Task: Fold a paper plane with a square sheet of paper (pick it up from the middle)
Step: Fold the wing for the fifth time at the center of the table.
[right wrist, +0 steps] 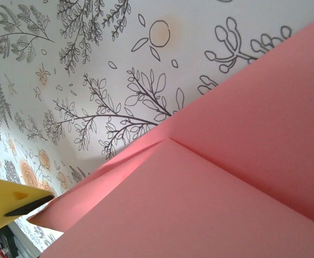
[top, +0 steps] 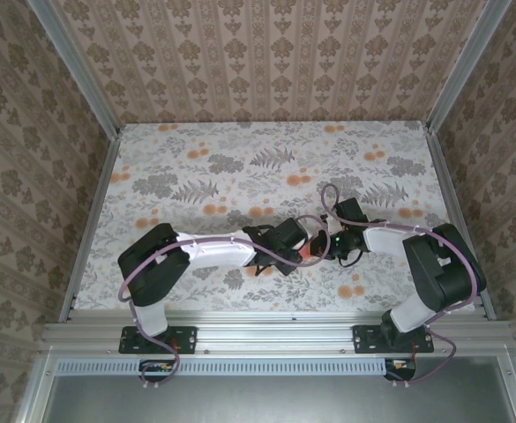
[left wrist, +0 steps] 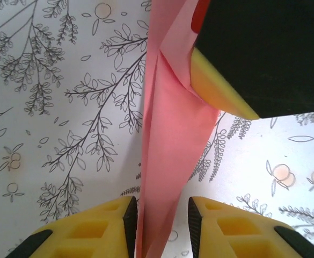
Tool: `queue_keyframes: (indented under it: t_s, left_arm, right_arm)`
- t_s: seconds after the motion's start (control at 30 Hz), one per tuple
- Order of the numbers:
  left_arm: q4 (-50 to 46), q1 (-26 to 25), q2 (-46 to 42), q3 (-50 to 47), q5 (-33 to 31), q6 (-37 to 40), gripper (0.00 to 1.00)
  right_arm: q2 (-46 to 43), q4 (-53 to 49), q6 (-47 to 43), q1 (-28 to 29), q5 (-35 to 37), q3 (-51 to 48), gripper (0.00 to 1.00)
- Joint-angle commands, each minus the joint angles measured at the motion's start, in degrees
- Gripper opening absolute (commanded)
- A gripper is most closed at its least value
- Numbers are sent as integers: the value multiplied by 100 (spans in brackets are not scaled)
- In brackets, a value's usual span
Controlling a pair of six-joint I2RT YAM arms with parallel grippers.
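paper plane (left wrist: pixel 167 150) is low centre in the top view, wedged between the two gripper heads. only a small pink sliver shows there, the rest is under the arms. in the left wrist view it is a long pink taper from top centre to bottom centre, cut off at both edges, with folds near the top. left gripper (left wrist: pixel 159 215) jaws stand narrowly apart either side of it. the pad (left wrist: pixel 129 217) on frame left is at the paper's edge, and a strip of floral tablecloth (left wrist: pixel 65 107) shows before the other pad, so no pinch.

right gripper (top: pixel 319 250) comes in at the upper right of the left wrist view as a black block. its yellow finger (left wrist: pixel 218 91) lies on the paper, second finger hidden. jaws closed and they look clamped on the paper, but the contact point is covered. right wrist view has blurred pink layers very close across the lower right, one crease, and one finger cut off at lower left. can't tell if the paper touches the cloth. purple cable (top: pixel 328 198) loops over the right arm. patterned walls (top: pixel 266 62) surround the table.
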Motion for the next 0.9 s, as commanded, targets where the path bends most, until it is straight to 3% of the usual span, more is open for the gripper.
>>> queue_keyframes:
  t_s: [0.0,0.17,0.37,0.87]
  left_arm:
    - [-337,79,-298,88,475,-25,35]
    - [-363,175,-603,112,823,-287,35]
    - [185,659,-846,-10,1354,-890,30]
    - [419,933,258,216,2009,-1248,11]
  right_arm:
    - [103,-481,-7,50,488,-22,0]
    - [99,-493,-27,81,498,-13,0]
    - [80,-499,-35,97,485,-12,0]
    - [34,-480,-27,110,496,-48,0]
